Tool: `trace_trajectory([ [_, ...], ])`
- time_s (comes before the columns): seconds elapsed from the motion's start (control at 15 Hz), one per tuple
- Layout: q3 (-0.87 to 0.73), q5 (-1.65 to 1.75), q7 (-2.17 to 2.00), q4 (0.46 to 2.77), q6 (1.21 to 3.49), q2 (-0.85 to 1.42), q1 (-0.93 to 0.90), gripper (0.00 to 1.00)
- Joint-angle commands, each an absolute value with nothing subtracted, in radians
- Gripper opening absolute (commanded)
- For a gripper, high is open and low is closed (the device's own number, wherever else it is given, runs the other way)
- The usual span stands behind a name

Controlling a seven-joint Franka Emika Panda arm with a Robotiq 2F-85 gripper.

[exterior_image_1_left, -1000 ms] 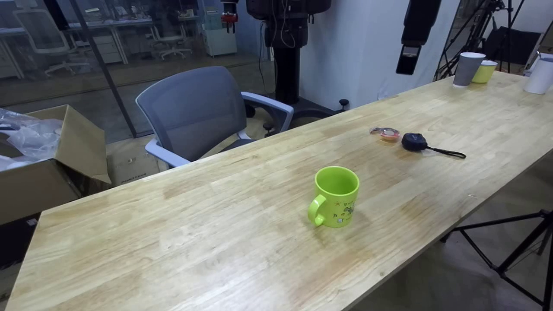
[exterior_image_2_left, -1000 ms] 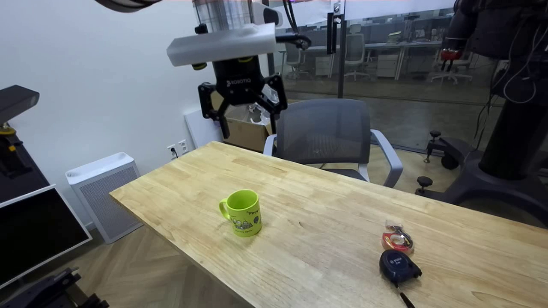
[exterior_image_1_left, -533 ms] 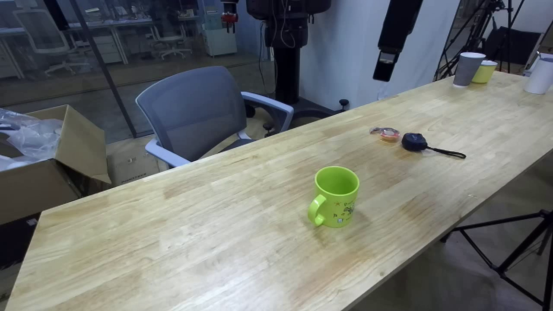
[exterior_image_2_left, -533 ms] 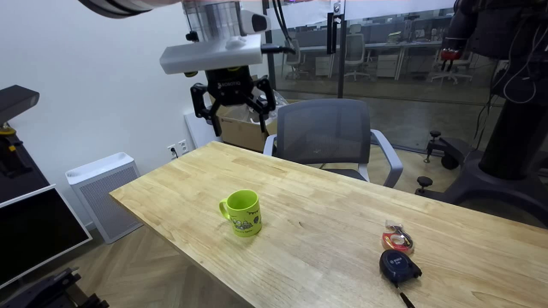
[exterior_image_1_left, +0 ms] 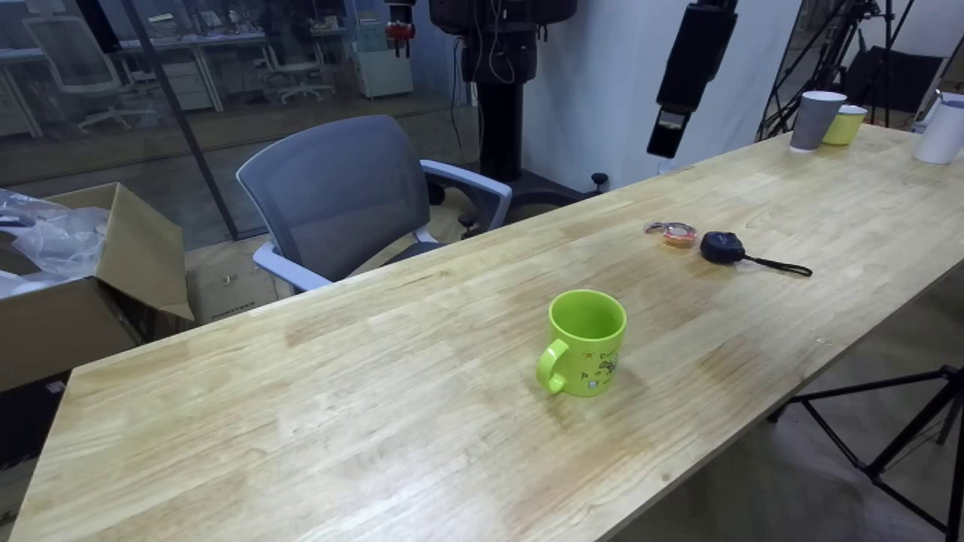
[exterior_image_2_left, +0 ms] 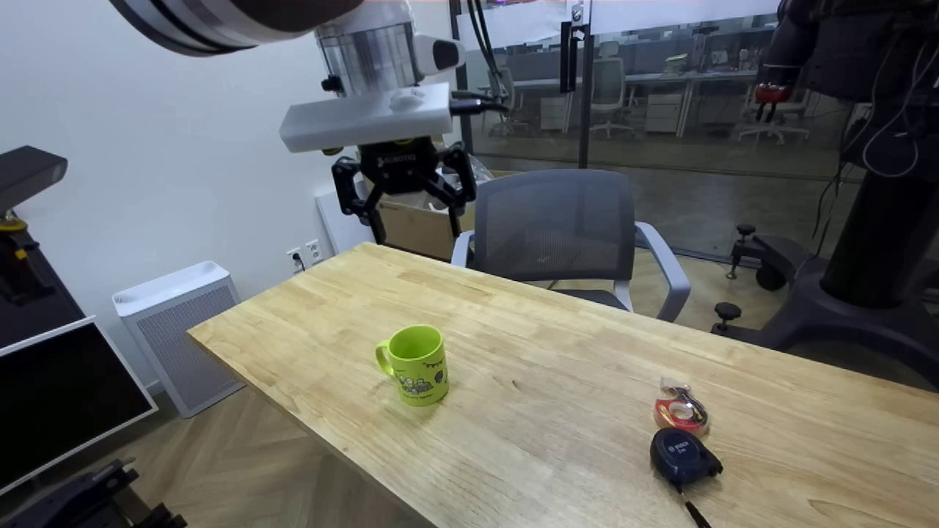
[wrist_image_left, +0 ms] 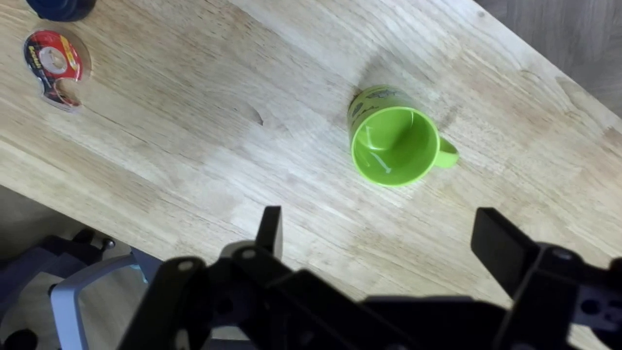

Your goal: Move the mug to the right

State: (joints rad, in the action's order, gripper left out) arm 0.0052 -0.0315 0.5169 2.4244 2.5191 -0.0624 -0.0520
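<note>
Mug (exterior_image_2_left: 417, 367), lime green with printed drawings, stood upright on the desk (exterior_image_2_left: 557, 367), nearer the long edge opposite the chair (exterior_image_2_left: 554, 224) than the chair-side edge; its handle (wrist_image_left: 447, 158) pointed toward the desk's short end in both exterior views. The gripper (exterior_image_2_left: 417, 229) hung above the desk, its fingers (wrist_image_left: 503, 245) spread wide apart and well clear of the mug; in the wrist view the mug showed beyond their tips, on the side of the edge opposite the chair; in an exterior view the gripper appeared above the corner where the short end met the chair-side edge; a cardboard box (exterior_image_1_left: 147, 256) stood past that corner. Farther from the short end, a red tape dispenser (exterior_image_2_left: 681, 412) lay nearer the chair-side edge; a dark blue tape measure (exterior_image_2_left: 682, 455) lay just beside it; well beyond them, in an exterior view, a grey cup (exterior_image_1_left: 816, 122) stood close to the chair-side edge, partly hiding a yellow cup (exterior_image_1_left: 845, 126); a white container (exterior_image_1_left: 943, 129) stood farther in from that edge.
</note>
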Motion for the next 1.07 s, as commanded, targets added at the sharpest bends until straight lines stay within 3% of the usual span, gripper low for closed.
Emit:
trace_trajectory([
  [0.0, 0.006, -0.050, 0.533, 2.419, 2.579, -0.041, -0.052, 1.00],
  [0.33, 0.014, -0.005, 0.516, 2.389, 2.486, -0.003, -0.047, 1.00],
  [1.0, 0.016, -0.018, 0.522, 2.408, 2.505, -0.006, -0.045, 1.00],
])
